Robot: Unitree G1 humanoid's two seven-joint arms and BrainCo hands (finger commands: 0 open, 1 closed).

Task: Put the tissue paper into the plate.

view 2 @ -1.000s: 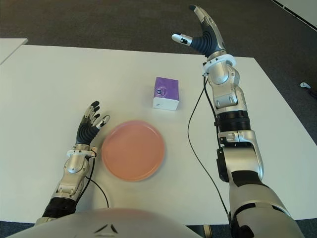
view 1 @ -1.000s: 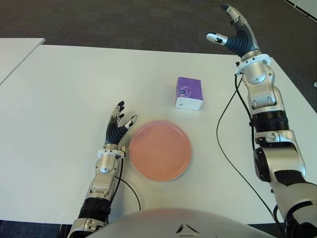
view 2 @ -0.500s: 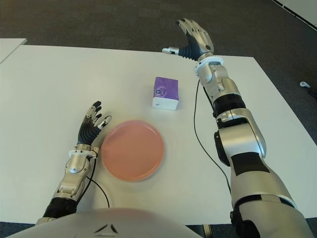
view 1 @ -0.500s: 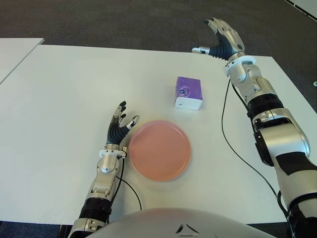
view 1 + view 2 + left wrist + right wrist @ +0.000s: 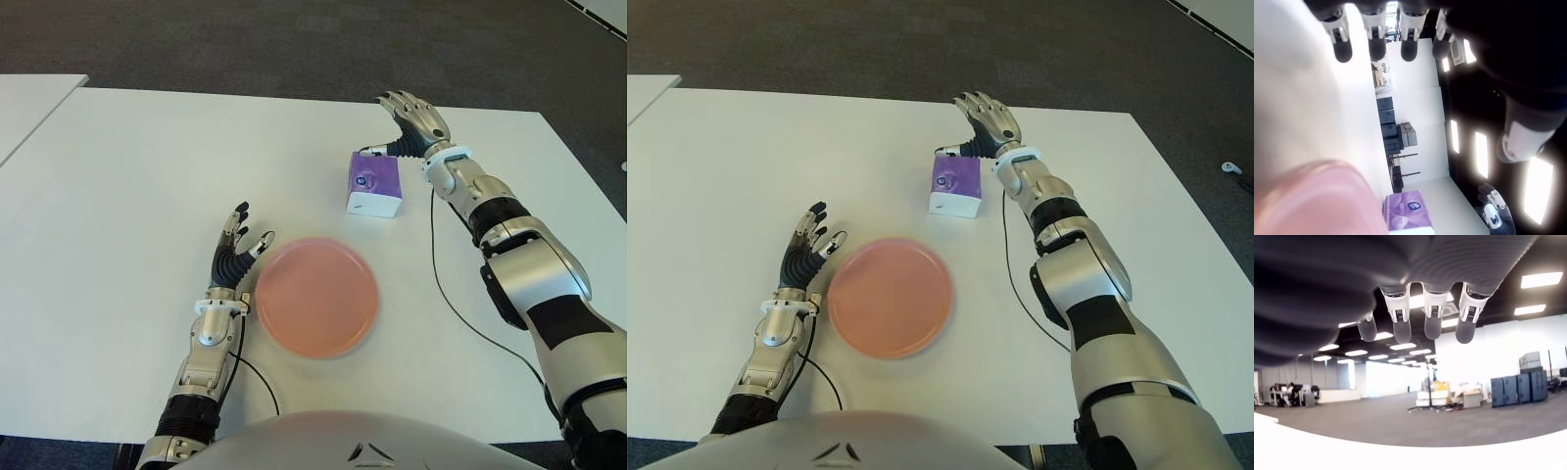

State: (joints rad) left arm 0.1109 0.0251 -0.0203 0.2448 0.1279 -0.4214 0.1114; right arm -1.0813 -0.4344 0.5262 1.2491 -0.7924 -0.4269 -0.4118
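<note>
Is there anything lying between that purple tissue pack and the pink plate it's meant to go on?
Nothing visible. Bare white table lies between the tissue pack and the plate. The right hand is open just behind the pack; the left hand shows left of the plate.

purple tissue pack (image 5: 373,183), pink plate (image 5: 316,296), white table (image 5: 127,176)

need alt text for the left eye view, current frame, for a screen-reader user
The robot's right hand, fingers spread, reaches down to the far end of a purple tissue pack lying on a white table, not yet gripping it. Nearer the robot lies an empty pink plate, with the open left hand just left of it.
</note>
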